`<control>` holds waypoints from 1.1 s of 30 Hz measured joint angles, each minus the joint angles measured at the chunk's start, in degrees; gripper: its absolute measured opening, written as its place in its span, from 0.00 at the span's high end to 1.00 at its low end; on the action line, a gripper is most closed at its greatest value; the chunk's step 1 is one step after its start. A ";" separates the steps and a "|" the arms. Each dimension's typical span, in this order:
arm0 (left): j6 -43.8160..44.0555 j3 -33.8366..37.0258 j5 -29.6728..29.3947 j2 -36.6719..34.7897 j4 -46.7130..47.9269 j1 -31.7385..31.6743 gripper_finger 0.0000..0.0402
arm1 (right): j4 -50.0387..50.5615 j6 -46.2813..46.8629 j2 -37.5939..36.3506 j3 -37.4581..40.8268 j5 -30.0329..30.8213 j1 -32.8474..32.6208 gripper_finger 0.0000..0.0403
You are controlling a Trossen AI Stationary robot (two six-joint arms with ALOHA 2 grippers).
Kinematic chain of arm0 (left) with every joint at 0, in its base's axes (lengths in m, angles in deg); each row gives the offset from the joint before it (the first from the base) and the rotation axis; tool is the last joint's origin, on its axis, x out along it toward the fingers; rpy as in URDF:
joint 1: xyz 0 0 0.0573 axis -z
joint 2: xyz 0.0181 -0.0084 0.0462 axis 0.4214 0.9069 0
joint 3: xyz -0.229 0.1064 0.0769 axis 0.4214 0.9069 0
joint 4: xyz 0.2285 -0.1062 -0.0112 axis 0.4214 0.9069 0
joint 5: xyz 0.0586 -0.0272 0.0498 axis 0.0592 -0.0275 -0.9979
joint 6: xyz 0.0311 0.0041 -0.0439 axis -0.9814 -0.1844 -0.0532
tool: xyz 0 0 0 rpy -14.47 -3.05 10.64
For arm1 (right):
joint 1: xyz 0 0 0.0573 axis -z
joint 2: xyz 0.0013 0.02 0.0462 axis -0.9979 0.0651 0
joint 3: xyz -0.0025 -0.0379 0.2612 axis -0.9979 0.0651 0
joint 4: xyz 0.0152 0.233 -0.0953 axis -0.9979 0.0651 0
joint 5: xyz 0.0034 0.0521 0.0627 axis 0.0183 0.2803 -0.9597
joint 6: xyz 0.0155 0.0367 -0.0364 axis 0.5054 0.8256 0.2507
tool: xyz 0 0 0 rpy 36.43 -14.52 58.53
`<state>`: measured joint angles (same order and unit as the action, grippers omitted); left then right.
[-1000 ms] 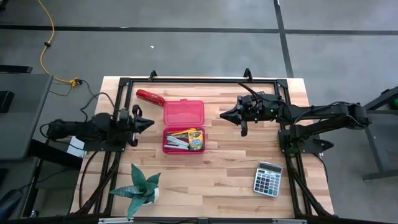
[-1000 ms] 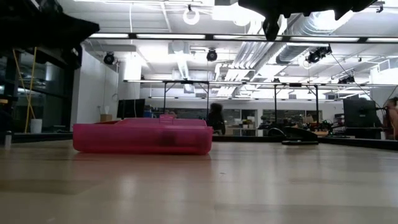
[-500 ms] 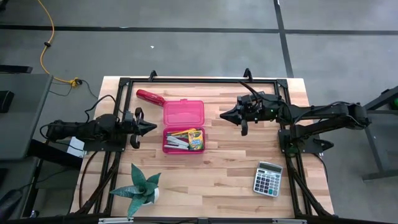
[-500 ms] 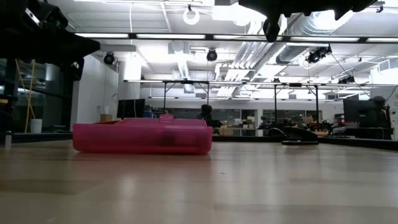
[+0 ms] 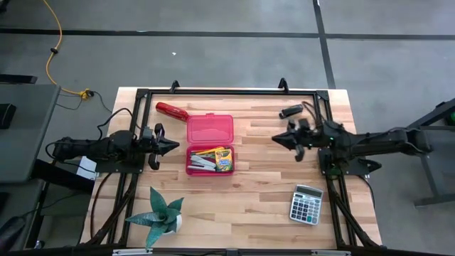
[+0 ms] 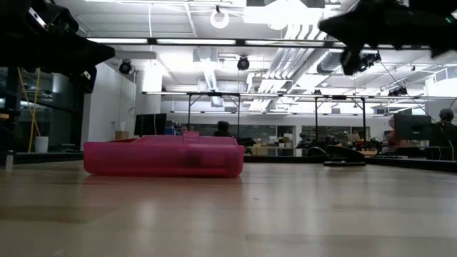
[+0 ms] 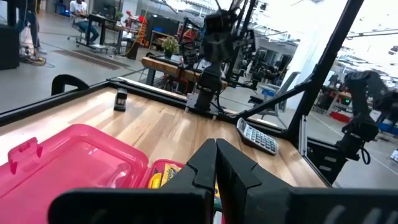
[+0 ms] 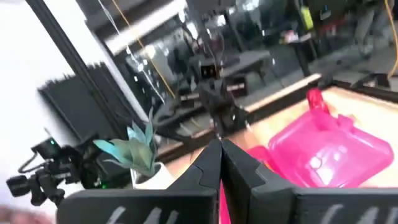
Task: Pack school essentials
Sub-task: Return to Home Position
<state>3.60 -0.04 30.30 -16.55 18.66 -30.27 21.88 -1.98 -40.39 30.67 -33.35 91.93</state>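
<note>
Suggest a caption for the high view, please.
Open pink case holds crayon box; left gripper and right gripper flank it.

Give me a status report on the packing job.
Done: the crayon box and other small stationery lie in the open pink case. In hand: nothing; the left gripper and right gripper are both shut, empty, one on each side of the case and clear of it. Left: the lid is not yet closed. A red tool and a calculator lie outside; whether they get packed, I cannot tell.
</note>
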 joint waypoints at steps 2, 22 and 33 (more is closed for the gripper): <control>0.03 0.00 -0.01 0.02 0.00 0.00 1.00 | -3.44 0.06 -4.17 4.82 0.06 0.82 1.00; -0.02 0.00 -0.02 0.02 0.07 0.02 1.00 | 28.12 -11.92 -33.96 14.52 4.60 1.43 1.00; -0.01 0.00 -0.04 0.04 0.07 0.02 1.00 | 30.18 -15.20 -33.01 14.36 6.27 1.43 1.00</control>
<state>3.59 -0.04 30.25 -16.51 18.73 -30.25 52.06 -17.19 -73.40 45.03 -27.07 93.36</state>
